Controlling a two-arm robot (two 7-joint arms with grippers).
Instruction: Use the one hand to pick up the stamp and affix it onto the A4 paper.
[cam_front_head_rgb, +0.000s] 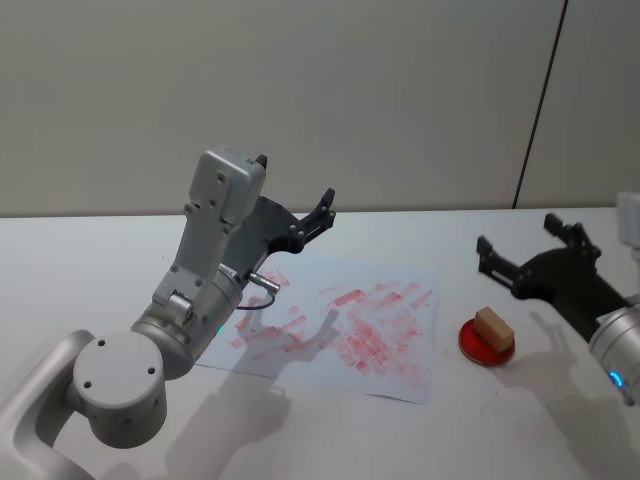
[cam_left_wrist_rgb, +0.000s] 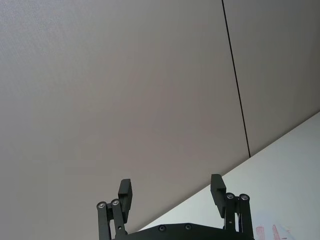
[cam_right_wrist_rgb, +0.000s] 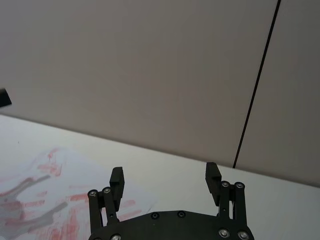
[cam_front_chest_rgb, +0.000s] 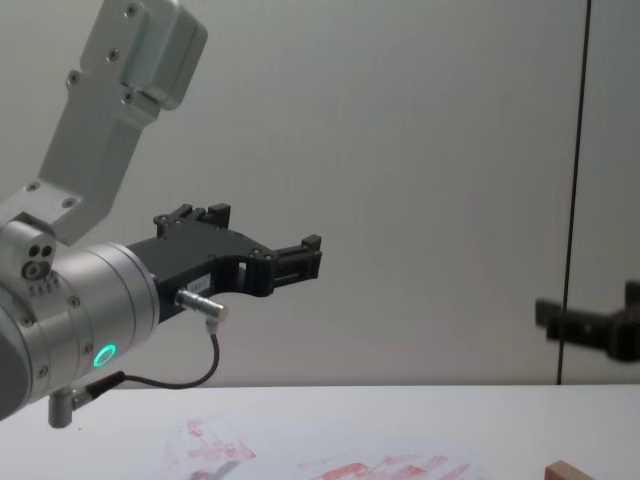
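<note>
Both wide open with nothing held: right tool (cam_front_head_rgb: 517, 235) hanging near the stamp (cam_front_head_rgb: 493, 326), which rests on a red pad (cam_front_head_rgb: 468, 341) beside the A4 paper (cam_front_head_rgb: 395, 290), left tool (cam_front_head_rgb: 296, 180) above that sheet's left side

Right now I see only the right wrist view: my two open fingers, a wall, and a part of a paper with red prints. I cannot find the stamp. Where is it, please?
Observer: The stamp lies on a round red ink pad, which sits on the table just right of the A4 paper.
Operator: Is my gripper touching it?
Observer: No. The right gripper hovers in the air beyond the stamp, well above it in the chest view, with its fingers open and empty.
Operator: Is the other arm in my way?
Observer: It looks not. The left gripper is raised over the paper's left side, far from the stamp, with its fingers open.
</note>
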